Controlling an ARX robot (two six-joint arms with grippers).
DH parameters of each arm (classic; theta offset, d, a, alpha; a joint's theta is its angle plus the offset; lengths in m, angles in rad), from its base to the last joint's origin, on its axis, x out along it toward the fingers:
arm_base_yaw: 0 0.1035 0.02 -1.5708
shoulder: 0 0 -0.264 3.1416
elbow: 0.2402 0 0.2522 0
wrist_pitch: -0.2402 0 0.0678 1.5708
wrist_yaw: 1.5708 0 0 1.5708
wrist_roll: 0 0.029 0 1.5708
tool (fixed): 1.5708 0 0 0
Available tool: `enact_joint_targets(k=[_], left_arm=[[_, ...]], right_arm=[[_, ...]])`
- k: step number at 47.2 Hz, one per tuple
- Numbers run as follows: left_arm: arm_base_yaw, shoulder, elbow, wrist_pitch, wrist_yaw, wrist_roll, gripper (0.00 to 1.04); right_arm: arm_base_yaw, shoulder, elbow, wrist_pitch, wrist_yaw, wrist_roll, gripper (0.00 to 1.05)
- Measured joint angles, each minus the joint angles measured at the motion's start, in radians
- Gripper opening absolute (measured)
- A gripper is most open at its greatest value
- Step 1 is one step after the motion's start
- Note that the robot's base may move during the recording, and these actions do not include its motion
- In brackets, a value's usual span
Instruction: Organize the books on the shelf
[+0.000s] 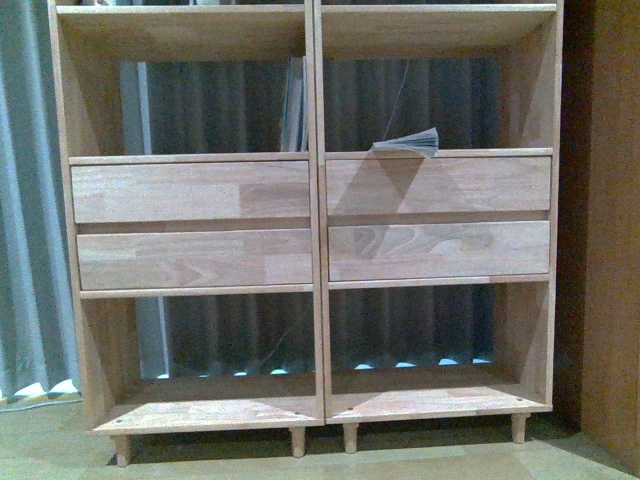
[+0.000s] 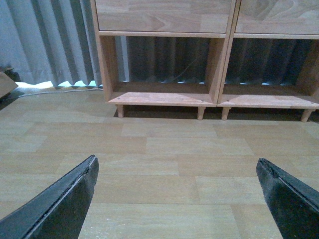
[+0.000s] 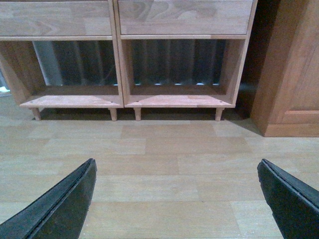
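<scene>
While I face it, the shelf [image 1: 318, 330] fills almost the whole front view. It is made of light wood and has two columns of open boxes with no backs. A grey curtain [image 1: 30, 200] hangs behind it and shows through the open boxes and down the left edge of the frame. A darker wooden cabinet [image 1: 612, 250] stands just beside the shelf, along the right edge. The wood floor [image 2: 164, 149] runs under everything.

Four plain drawer panels [image 1: 190, 192] sit across the middle of the frame, two in each column. Short peg legs [image 1: 297, 441] hold the shelf up off the floor at the bottom of the frame.

Just above the middle of the frame, in the left column's box over the panels, some thin books [image 1: 293, 105] stand upright. They lean right against the middle wall of the shelf. I cannot tell how many there are. In the right column's box next to them, one book [image 1: 408, 143] lies flat. Its pages are a bit fanned and it pokes out over the front edge of its board.

My left gripper [image 2: 177, 199] hangs over the floor, wide apart, with nothing between its black fingers [image 2: 60, 204]. My right gripper [image 3: 177, 199] is also spread wide and holds nothing.
</scene>
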Motion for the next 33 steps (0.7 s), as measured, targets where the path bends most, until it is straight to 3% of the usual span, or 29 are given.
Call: enact_joint_targets(k=[33], left_arm=[[0.000, 0.000, 0.000, 0.000, 0.000, 0.000, 0.97]], right_arm=[[0.000, 0.000, 0.000, 0.000, 0.000, 0.000, 0.98]])
